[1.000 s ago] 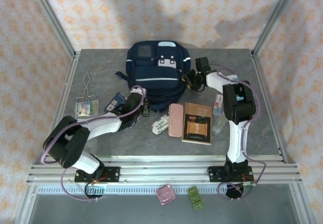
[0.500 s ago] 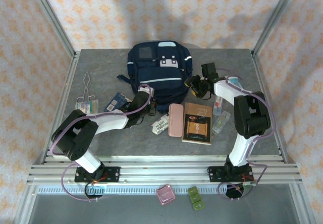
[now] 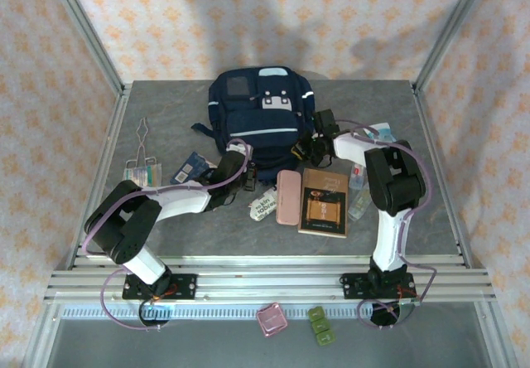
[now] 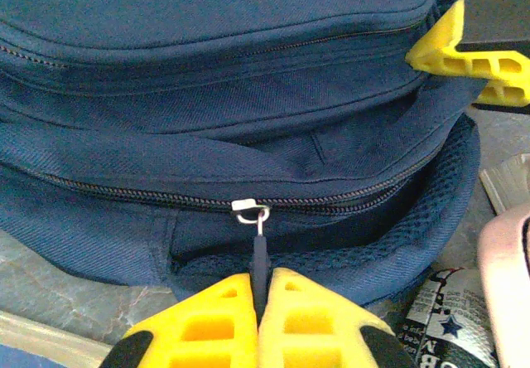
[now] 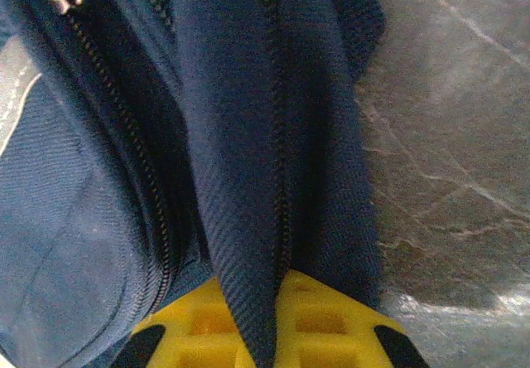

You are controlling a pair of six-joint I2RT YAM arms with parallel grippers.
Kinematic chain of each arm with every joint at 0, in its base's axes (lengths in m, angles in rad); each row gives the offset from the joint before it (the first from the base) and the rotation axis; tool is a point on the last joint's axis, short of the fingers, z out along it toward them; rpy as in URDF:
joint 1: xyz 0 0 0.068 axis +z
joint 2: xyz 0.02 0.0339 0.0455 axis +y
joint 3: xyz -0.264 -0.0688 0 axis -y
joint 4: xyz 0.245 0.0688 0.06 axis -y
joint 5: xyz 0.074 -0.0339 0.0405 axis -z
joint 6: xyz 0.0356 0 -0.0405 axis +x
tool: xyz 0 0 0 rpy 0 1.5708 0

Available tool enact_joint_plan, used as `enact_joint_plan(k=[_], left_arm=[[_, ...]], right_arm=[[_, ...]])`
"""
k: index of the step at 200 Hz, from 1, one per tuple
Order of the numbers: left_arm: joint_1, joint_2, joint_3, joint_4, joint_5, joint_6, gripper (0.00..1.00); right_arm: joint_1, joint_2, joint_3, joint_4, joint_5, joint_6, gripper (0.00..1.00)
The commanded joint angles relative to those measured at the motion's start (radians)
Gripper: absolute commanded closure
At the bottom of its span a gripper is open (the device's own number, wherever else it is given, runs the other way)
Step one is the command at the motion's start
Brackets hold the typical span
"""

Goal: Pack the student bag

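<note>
Top external view is showing the student bag [image 3: 261,119] lying at the back middle of the grey table [image 3: 248,235], with its white patches pointing away from the arms. Both arms are reaching in to the near side of the bag. The left claw [image 3: 240,177] is sitting at the near left corner of the bag, and the right claw [image 3: 305,146] is sitting at the near right corner.

Left wrist view is showing the yellow fingers pressed together and pinching the dark zipper pull [image 4: 258,256]. The pull is hanging from a silver slider on a partly open zipper that is running along the side of the bag.

Right wrist view is showing the yellow fingers pressed together too. They are pinching a fold of blue cloth [image 5: 248,177] with a zipper line running down it.

A pink case [image 3: 288,198] and a brown book [image 3: 324,202] are lying side by side on the table, just in front of the bag.
</note>
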Motion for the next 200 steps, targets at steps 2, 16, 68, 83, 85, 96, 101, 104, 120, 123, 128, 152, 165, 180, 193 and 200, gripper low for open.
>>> enact_joint_plan(k=[2,16,68,83,85,96,101,104,120,123,128,152,165,180,193,200], left_arm=[[0.011,-0.042,-0.036,-0.018,-0.047,-0.020,1.00],[0.032,-0.065,-0.060,-0.037,-0.071,-0.025,1.00],[0.165,-0.138,-0.136,-0.069,-0.120,-0.016,1.00],[0.185,-0.127,-0.125,-0.083,-0.135,-0.012,1.00],[0.187,-0.124,-0.124,-0.085,-0.136,-0.011,1.00],[0.191,-0.112,-0.111,-0.086,-0.127,-0.006,1.00],[0.190,-0.107,-0.104,-0.084,-0.114,-0.006,1.00],[0.190,-0.103,-0.098,-0.084,-0.104,-0.007,1.00],[0.164,-0.092,-0.070,-0.084,-0.067,-0.007,1.00],[0.154,-0.092,-0.064,-0.083,-0.067,-0.004,1.00],[0.133,-0.091,-0.057,-0.083,-0.067,0.003,1.00],[0.044,-0.061,0.005,-0.075,-0.025,-0.001,1.00],[0.003,-0.030,0.035,-0.051,-0.005,-0.015,1.00],[-0.037,0.019,0.086,-0.032,0.015,-0.021,1.00],[-0.065,0.068,0.141,-0.022,0.026,-0.024,1.00],[-0.078,0.096,0.173,-0.018,0.034,-0.024,1.00]], right_arm=[[-0.014,-0.004,0.016,0.056,0.030,0.000,1.00],[-0.038,-0.038,0.008,0.067,0.034,0.000,1.00],[-0.146,-0.101,0.008,0.084,0.035,-0.009,1.00],[-0.160,-0.095,0.028,0.087,0.042,-0.009,1.00],[-0.162,-0.091,0.035,0.086,0.043,-0.009,1.00],[-0.167,-0.074,0.066,0.083,0.041,-0.013,1.00],[-0.168,-0.064,0.082,0.077,0.039,-0.017,1.00],[-0.169,-0.057,0.094,0.069,0.040,-0.020,1.00],[-0.177,-0.017,0.172,0.029,0.063,-0.038,1.00],[-0.180,-0.010,0.186,0.024,0.067,-0.040,1.00],[-0.185,0.002,0.209,0.017,0.068,-0.045,1.00],[-0.209,0.059,0.330,-0.041,0.114,-0.073,1.00],[-0.223,0.086,0.390,-0.078,0.152,-0.091,1.00],[-0.242,0.115,0.443,-0.102,0.173,-0.100,1.00],[-0.258,0.137,0.483,-0.119,0.198,-0.105,1.00],[-0.264,0.147,0.503,-0.128,0.206,-0.108,1.00]])
